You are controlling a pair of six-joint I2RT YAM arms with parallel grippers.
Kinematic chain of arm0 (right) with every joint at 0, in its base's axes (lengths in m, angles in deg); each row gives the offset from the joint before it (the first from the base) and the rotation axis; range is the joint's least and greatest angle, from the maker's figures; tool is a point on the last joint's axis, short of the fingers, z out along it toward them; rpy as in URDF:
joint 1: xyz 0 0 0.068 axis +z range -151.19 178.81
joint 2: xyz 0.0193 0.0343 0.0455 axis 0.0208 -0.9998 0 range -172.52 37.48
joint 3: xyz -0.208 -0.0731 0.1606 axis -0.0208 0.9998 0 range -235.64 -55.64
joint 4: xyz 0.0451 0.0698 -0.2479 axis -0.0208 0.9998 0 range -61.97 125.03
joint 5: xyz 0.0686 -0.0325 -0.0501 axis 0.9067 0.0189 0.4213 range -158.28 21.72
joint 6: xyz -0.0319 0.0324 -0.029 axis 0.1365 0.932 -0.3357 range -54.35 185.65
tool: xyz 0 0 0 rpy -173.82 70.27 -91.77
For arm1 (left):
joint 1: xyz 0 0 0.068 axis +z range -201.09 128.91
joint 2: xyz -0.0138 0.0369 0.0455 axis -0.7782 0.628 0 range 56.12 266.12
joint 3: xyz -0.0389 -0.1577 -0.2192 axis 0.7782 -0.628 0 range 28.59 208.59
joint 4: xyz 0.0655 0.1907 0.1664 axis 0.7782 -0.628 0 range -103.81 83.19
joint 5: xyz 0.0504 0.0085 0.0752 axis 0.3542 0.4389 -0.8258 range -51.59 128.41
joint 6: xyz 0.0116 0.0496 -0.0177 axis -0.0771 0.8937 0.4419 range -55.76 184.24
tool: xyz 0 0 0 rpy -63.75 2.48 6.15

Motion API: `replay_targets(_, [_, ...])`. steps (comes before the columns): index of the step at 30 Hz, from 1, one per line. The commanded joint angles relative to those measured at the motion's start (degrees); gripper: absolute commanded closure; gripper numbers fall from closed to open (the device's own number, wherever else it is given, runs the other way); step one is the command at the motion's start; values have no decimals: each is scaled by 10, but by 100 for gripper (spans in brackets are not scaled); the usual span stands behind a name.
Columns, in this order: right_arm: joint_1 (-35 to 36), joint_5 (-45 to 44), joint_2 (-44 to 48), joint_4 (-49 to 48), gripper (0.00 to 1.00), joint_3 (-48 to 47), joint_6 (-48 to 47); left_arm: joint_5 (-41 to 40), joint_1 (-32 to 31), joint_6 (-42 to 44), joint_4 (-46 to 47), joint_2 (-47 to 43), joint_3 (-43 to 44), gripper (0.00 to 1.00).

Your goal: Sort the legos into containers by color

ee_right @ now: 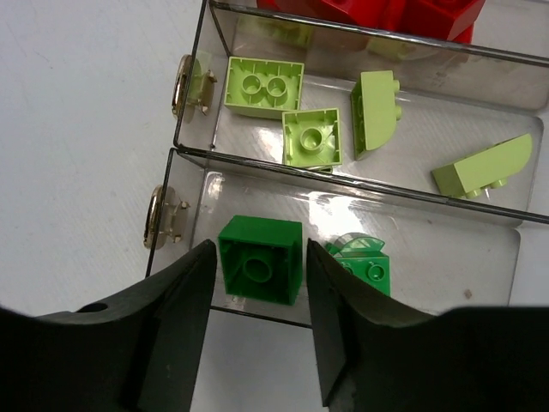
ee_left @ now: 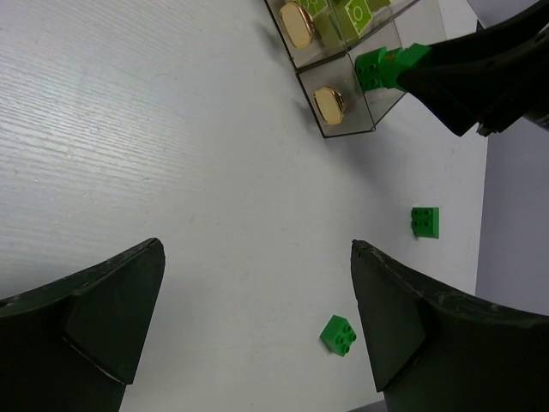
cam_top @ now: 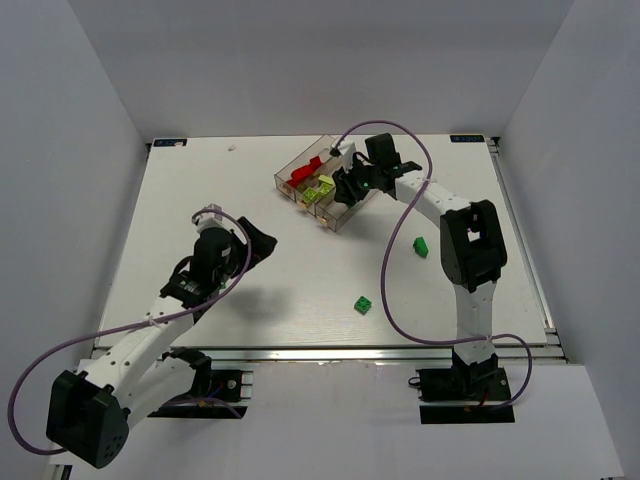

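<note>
The containers [cam_top: 325,185] stand at the table's far middle, with red, pale yellow-green and dark green legos in separate compartments. My right gripper [ee_right: 260,249] hangs over the nearest compartment [ee_right: 480,257], open. A dark green lego [ee_right: 260,259] sits between its fingertips, hollow side up, with a thin gap at each finger. Another dark green lego [ee_right: 364,264] lies in that compartment. Several pale legos [ee_right: 312,137] fill the one beyond. Two dark green legos [cam_top: 421,246] [cam_top: 363,304] lie loose on the table. My left gripper [ee_left: 257,249] is wide open above bare table.
Brass clasps [ee_right: 161,215] stick out from the containers' near ends. The right arm's purple cable [cam_top: 395,290] loops down over the table between the two loose legos. White walls close in the table on three sides.
</note>
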Motion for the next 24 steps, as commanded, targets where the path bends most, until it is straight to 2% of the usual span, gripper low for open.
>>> replay_targets(1, [1,-2,-7,-12,47,-26,-22,37,1,0,28,2,-4,2])
replay_targets(5, [2,1,-6,-7,40,-25,-31,68,1,5,49,16,-3,4])
replay_targets(9, [1,0,-1,6,38,-32,-36,102,-1,6,73,30,-4,7])
replay_targets(13, [0,11,26,49,35,-45,-46,92,-19,5,77,53,5,13])
replay_targets(16, [-4,50,72,72,23,-22,-66,22,-32,-5,24,70,26,23])
replay_targets(17, [-4,69,85,77,20,-10,-75,-2,-33,-5,-26,73,35,25])
replay_targets(18, [-5,69,114,78,14,5,-75,-28,-32,-5,-54,76,54,35])
replay_targets(20, [-5,103,138,90,11,46,-100,-109,-32,10,-142,89,76,51])
replay_targets(21, [-5,111,160,98,10,57,-108,-138,-31,16,-172,96,105,65])
replay_targets(24, [-5,143,202,124,12,108,-145,-177,-2,78,-235,135,143,68])
